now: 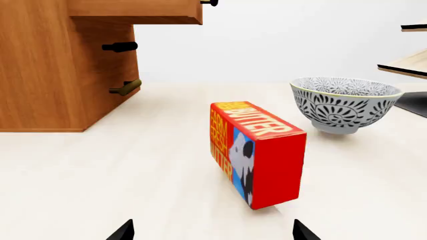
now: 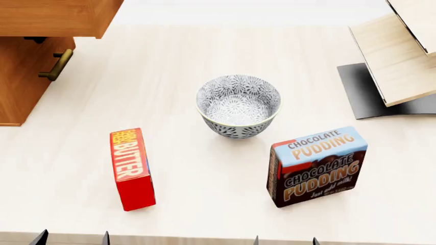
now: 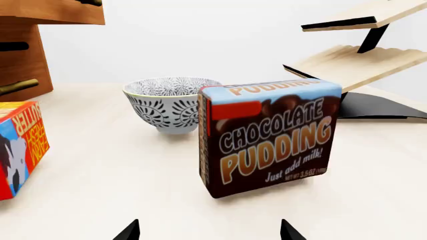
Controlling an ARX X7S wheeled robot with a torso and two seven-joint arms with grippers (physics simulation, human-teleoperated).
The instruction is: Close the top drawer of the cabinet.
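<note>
Pale and smooth, the table [image 2: 204, 61] stretches out before you, carrying everything in sight. At its far left stands the cabinet [image 2: 20, 87], orange-brown, with the top drawer [image 2: 58, 18] pulled out so that its box overhangs the table and the lower fronts beneath it. One brass handle [image 2: 58, 65] shows on a lower front just under that overhang.

Near the middle of the table you see the patterned bowl [image 2: 238, 104], upright. In front of it to the left lies the red butter box [image 2: 132, 168], well apart from the cabinet. To the bowl's right and nearer to you stands the chocolate pudding box [image 2: 317, 166]. At the far right, pale wooden slanted panels [image 2: 398, 56] rise from a black base [image 2: 358, 92].

Your left pincer [image 1: 213, 232] shows only two dark fingertips, spread wide apart with nothing between them, pointing towards the butter box. Your right pincer [image 3: 209, 232] is likewise spread wide and holds nothing, facing the pudding box. Neither one touches anything, and both are far from the drawer.
</note>
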